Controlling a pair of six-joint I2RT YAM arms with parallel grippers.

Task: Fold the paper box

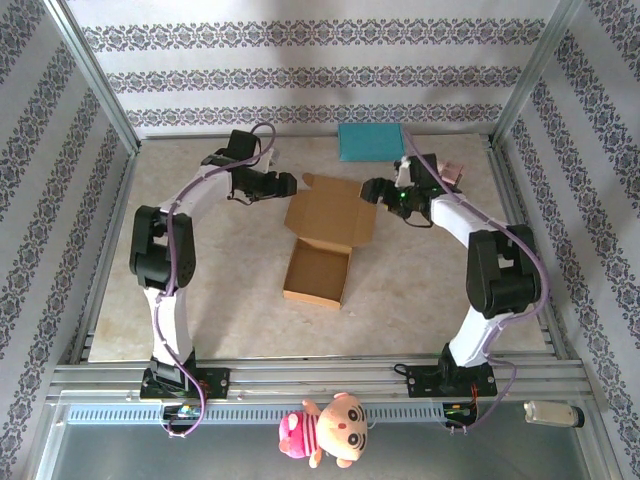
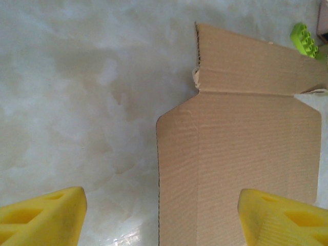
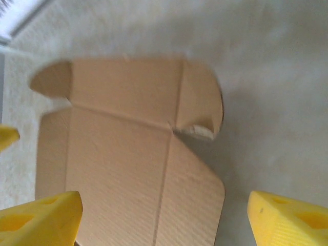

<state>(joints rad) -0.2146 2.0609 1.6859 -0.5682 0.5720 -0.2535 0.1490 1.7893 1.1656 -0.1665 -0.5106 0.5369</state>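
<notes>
The brown paper box (image 1: 318,275) lies in the middle of the table with its tray open and its lid (image 1: 331,212) spread flat toward the back. My left gripper (image 1: 290,185) hovers at the lid's back left corner. In the left wrist view its yellow fingers (image 2: 43,218) stand wide apart, open, over the lid's side flap (image 2: 236,169). My right gripper (image 1: 368,190) hovers at the lid's back right corner, open. Its fingers (image 3: 289,218) straddle the lid's side flap (image 3: 133,169) without touching it.
A teal pad (image 1: 370,142) lies at the back edge, and a small pink item (image 1: 452,172) sits behind the right arm. A green toy brick (image 2: 304,38) lies beyond the lid. A plush doll (image 1: 325,430) and a white cylinder (image 1: 553,413) rest on the front rail.
</notes>
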